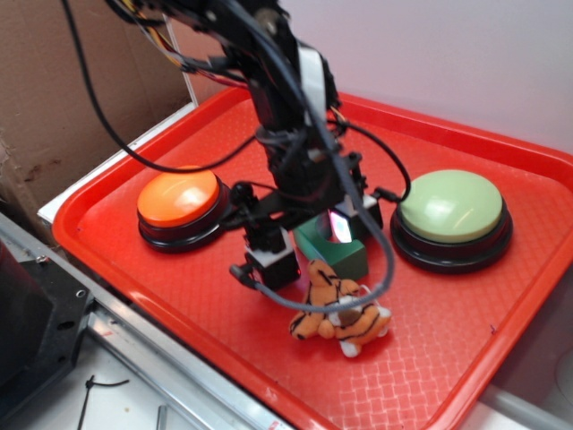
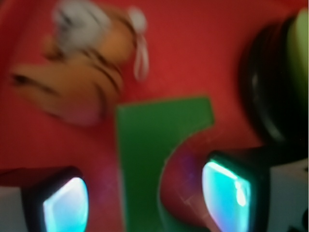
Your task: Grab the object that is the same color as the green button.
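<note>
Green block between spread fingers, centre of red tray.
You have, largest first: red tray (image 1: pixel 430 358); green button (image 1: pixel 451 206) at right of the exterior view; orange button (image 1: pixel 178 197) at left; plush tiger (image 1: pixel 342 313) at lower centre; green block (image 2: pixel 145 154), its long axis running up the wrist frame. The gripper (image 2: pixel 145 198) straddles it, one of the fingers (image 2: pixel 65 205) on each side, spread, touching nothing visible. The block's lower end is cut off; the wrist view is blurred.
</note>
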Robot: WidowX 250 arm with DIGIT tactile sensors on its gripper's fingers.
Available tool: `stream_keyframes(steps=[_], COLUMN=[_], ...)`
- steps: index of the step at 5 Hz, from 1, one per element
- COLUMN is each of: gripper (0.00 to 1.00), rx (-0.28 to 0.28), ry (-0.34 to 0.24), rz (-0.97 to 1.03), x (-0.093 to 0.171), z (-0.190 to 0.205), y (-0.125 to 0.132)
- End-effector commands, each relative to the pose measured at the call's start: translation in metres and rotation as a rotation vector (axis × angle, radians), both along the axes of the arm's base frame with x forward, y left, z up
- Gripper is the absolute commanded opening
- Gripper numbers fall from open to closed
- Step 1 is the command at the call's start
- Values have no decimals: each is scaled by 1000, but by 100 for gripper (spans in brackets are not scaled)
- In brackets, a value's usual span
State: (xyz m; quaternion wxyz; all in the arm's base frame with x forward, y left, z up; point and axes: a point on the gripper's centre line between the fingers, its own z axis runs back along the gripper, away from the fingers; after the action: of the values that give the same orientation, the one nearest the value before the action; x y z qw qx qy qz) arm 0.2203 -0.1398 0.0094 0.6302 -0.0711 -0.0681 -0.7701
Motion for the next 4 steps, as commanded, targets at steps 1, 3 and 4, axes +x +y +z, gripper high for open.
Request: stream_keyframes(steps=[1, 3, 4], gripper=[0, 0, 0], rx=[16, 79, 231], ry=[-65, -12, 0], rz=[12, 268, 515], x=[-5, -5, -5], z=[6, 35, 66], y=[-4, 13, 18])
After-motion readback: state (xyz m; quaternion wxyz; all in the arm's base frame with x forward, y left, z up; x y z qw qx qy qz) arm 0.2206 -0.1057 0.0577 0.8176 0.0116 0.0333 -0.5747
